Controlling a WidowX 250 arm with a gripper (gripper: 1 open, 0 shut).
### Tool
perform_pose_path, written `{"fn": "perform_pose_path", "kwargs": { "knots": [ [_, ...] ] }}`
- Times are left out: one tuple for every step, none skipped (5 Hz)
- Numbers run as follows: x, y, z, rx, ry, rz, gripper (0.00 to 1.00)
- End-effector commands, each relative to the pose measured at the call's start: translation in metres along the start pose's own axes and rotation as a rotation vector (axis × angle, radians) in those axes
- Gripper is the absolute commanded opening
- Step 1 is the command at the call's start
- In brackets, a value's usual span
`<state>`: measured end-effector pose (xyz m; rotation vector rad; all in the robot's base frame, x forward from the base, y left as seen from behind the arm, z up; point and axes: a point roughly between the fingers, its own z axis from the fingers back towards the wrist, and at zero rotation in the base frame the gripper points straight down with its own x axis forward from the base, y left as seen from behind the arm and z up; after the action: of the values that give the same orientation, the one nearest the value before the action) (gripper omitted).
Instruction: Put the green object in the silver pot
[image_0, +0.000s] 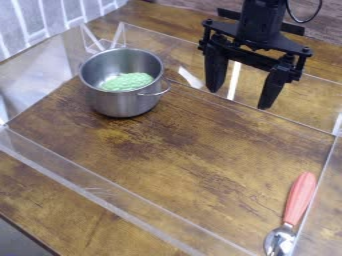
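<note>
Toward the upper left of the wooden table (160, 160) sits one silver pot (123, 88), upright, with one green lump (128, 83) lying inside it, below the rim. Two small handles show on the pot: one at its right side, just below the rim, and one at the far side, toward the upper left. One black gripper (245, 90) hangs over the upper right of the table, well apart from the pot. Its two fingers (270, 91) point downward and stand wide apart, so it is open, with nothing between them but a view of the tabletop and part of a pale strip. One black arm (262, 18) comes down to it from the top edge of the view, and one thin dark cable (310, 14) curves beside the arm on the right. At the lower right lies one spoon (290, 215), its single red handle pointing up the view and its one shiny metal bowl toward the bottom edge. The spoon and the pot are well apart, on opposite sides of the table, and the gripper touches neither of them.
</note>
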<state>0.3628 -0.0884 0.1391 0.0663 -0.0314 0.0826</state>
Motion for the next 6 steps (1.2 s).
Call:
{"fn": "perform_pose_path", "kwargs": {
  "knots": [
    [0.004,-0.002,0.026,-0.030,-0.104,-0.036,1.00],
    [0.005,-0.007,0.016,-0.028,-0.105,-0.087,1.00],
    [0.006,-0.013,0.019,-0.029,-0.111,-0.153,1.00],
    [0.007,-0.019,0.017,-0.027,-0.101,-0.194,1.00],
    [0.014,-0.018,0.019,-0.023,-0.118,-0.177,1.00],
    [0.016,-0.012,0.017,-0.018,-0.125,-0.131,1.00]
  ]
}}
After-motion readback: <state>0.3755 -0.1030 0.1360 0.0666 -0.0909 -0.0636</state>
